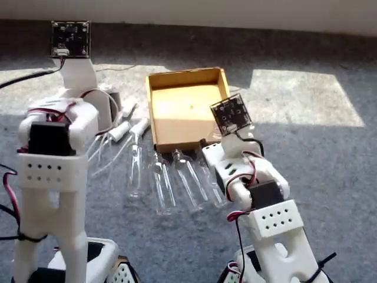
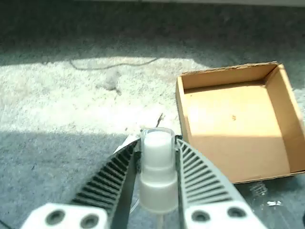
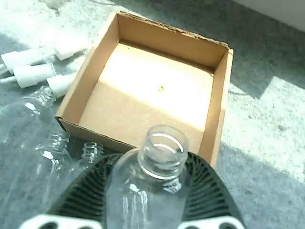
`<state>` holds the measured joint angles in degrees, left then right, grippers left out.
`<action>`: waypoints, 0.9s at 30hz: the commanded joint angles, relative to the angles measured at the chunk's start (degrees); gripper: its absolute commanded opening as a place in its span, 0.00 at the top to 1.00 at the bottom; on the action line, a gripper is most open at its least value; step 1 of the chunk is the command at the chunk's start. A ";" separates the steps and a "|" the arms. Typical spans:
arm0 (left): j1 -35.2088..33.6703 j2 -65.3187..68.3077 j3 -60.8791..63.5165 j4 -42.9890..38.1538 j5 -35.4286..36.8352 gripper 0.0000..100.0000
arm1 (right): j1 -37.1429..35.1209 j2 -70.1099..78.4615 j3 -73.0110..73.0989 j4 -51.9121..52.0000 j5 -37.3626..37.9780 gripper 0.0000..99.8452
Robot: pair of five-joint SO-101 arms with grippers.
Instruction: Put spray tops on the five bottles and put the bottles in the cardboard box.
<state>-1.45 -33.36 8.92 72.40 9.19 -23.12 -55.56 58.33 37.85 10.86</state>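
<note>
The left gripper (image 2: 157,143) pinched one spray top (image 2: 157,183). The right gripper (image 3: 152,162) clamped one bottle (image 3: 159,150), one cardboard box (image 3: 119,136) just ahead, three loose bottles (image 3: 57,141) beside it.

**No legible writing**

No text, label, number or sign can be read. The cardboard box (image 3: 143,107) has one small dark speck (image 3: 162,88) near the middle of its floor, too small to tell whether it is print. The camera boards (image 1: 231,114) on the arms show only tiny dots, too blurred to read.
</note>
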 commanded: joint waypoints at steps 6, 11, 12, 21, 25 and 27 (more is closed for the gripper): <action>11.12 -25.45 5.67 -20.22 0.97 1.00 | -9.36 -10.24 7.43 -10.86 -1.49 1.00; 14.73 -27.56 7.87 -27.78 1.05 1.00 | -10.24 -21.23 10.68 -11.12 1.93 1.00; 15.69 -27.65 7.78 -28.22 1.05 1.00 | -10.24 -23.69 12.53 -11.12 2.99 1.00; 31.08 -27.12 9.80 -35.16 0.70 1.00 | -10.42 -36.70 28.26 -11.12 7.38 1.00; 33.98 -27.03 14.46 -38.51 0.62 1.00 | -10.51 -38.37 29.23 -11.12 7.38 1.00; 34.07 -27.03 17.27 -41.58 0.70 1.00 | -10.51 -38.64 29.23 -11.12 7.38 1.00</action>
<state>30.90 -60.88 22.73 36.26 9.71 -33.14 -93.19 87.87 27.56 17.63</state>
